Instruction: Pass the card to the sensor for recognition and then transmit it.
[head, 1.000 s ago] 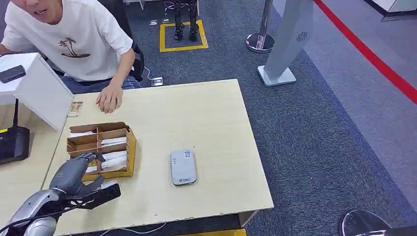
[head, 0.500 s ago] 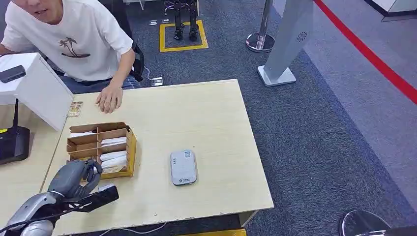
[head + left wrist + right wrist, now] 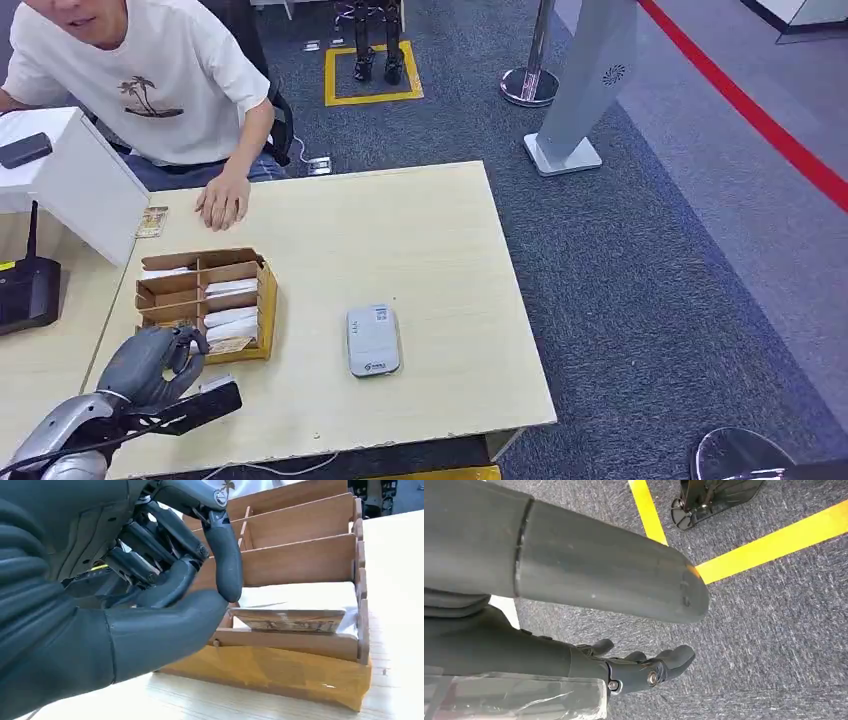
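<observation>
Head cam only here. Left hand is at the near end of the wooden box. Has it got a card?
Observer: From the left wrist view, the left hand has its fingertips at the corner of a card in the nearest slot of the box. I can't tell whether it grips the card.
Operator: Is the card lifted?
Observer: No. It stands tilted against a white stack in that slot.
Operator: Right hand? It's not in my picture.
Observer: The right hand hangs over the carpet with its fingers apart, holding nothing.
</observation>
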You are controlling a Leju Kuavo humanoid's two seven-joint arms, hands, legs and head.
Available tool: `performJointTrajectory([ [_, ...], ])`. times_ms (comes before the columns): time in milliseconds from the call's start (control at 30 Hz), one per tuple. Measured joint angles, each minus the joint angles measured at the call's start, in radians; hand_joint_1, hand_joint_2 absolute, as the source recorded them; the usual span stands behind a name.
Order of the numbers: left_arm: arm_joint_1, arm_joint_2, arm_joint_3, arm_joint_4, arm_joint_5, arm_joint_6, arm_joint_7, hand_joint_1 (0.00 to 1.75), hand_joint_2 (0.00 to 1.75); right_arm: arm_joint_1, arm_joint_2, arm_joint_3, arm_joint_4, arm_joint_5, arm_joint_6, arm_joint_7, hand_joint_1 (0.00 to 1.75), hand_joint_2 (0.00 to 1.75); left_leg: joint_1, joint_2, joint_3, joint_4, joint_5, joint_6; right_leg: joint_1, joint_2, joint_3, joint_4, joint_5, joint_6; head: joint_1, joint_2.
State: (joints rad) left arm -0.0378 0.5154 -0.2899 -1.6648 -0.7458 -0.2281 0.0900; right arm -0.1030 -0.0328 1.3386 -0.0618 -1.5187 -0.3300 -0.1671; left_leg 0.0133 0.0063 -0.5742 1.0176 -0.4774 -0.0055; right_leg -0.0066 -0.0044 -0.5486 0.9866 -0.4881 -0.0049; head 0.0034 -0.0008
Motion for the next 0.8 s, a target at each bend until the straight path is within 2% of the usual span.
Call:
performJointTrajectory([
  [67,-0.001,-0.002,0.000,0.000,-0.016,0.005,0.002,0.00,1.75,0.000,0.000,0.000,0.000,0.000,0.000,0.002,0.00,1.75,0.000,0.000,0.000,0.000,0.000,0.000,0.000,0.000,0.000,0.000,0.000,0.000,0.000,0.000],
  [100,-0.001,-0.002,0.000,0.000,-0.020,0.009,0.002,0.00,0.00,0.000,0.000,0.000,0.000,0.000,0.000,0.003,0.00,1.75,0.000,0.000,0.000,0.000,0.000,0.000,0.000,0.000,0.000,0.000,0.000,0.000,0.000,0.000],
  [800,-0.023,-0.017,0.000,0.000,-0.027,0.011,0.010,0.00,0.00,0.000,0.000,0.000,0.000,0.000,0.000,0.011,0.00,1.75,0.000,0.000,0.000,0.000,0.000,0.000,0.000,0.000,0.000,0.000,0.000,0.000,0.000,0.000],
])
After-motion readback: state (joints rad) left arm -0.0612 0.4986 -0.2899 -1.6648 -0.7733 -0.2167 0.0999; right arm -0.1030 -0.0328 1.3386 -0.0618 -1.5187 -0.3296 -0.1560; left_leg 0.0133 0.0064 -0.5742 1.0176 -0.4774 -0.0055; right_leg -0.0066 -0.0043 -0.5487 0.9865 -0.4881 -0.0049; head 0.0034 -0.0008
